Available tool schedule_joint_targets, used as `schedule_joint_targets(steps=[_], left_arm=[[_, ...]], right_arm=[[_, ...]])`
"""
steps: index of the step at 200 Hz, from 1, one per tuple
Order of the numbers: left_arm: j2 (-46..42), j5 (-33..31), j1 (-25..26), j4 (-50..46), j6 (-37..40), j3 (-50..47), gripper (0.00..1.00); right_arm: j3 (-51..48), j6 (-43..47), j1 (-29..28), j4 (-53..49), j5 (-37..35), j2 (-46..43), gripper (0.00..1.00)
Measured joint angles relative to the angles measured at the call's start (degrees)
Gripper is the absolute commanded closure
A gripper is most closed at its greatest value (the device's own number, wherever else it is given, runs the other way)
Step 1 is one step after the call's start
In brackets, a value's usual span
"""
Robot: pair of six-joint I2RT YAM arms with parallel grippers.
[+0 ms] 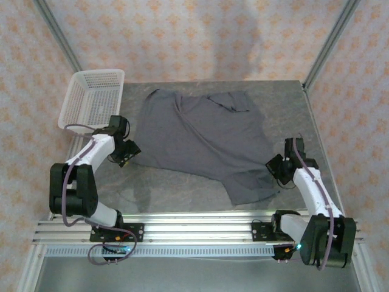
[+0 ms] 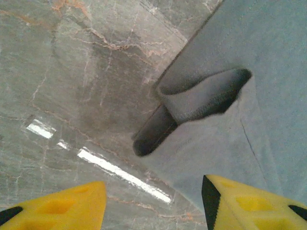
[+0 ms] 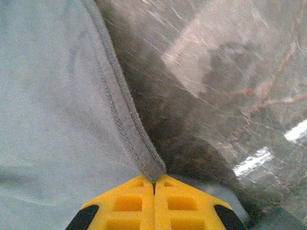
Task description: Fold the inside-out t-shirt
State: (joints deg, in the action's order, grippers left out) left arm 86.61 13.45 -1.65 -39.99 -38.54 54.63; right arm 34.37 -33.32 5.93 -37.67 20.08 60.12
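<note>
The inside-out t-shirt [image 1: 200, 140] lies spread on the grey stone table [image 1: 176, 191], dark slate grey, with a corner trailing toward the front right. At the shirt's left edge my left gripper [image 1: 126, 155] stands open. In the left wrist view its yellow fingers [image 2: 249, 206] straddle the shirt's edge [image 2: 206, 158], and a curled fold of fabric [image 2: 201, 96] lies just ahead. My right gripper [image 1: 275, 167] is at the shirt's right edge, shut on the stitched hem [image 3: 127, 124], which runs straight into the closed jaws of the gripper [image 3: 154, 181].
A white mesh basket [image 1: 91, 97] sits at the table's back left corner, close behind the left arm. Metal frame posts [image 1: 328, 45] rise at the back corners. Bare tabletop [image 2: 72, 86] lies left of the shirt and along the front edge.
</note>
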Motion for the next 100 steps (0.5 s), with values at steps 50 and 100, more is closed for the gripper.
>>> schedule_joint_targets(steps=[50, 100], left_arm=[[8.52, -0.90, 2.10, 1.60, -0.83, 8.07, 0.73], [15.72, -1.70, 2.78, 1.81, 0.87, 14.47, 0.60]], right_arm=[[-1.27, -0.52, 0.00, 0.22, 0.44, 0.81, 1.00], [-1.27, -0.50, -0.02, 0.22, 0.48, 0.81, 1.00]])
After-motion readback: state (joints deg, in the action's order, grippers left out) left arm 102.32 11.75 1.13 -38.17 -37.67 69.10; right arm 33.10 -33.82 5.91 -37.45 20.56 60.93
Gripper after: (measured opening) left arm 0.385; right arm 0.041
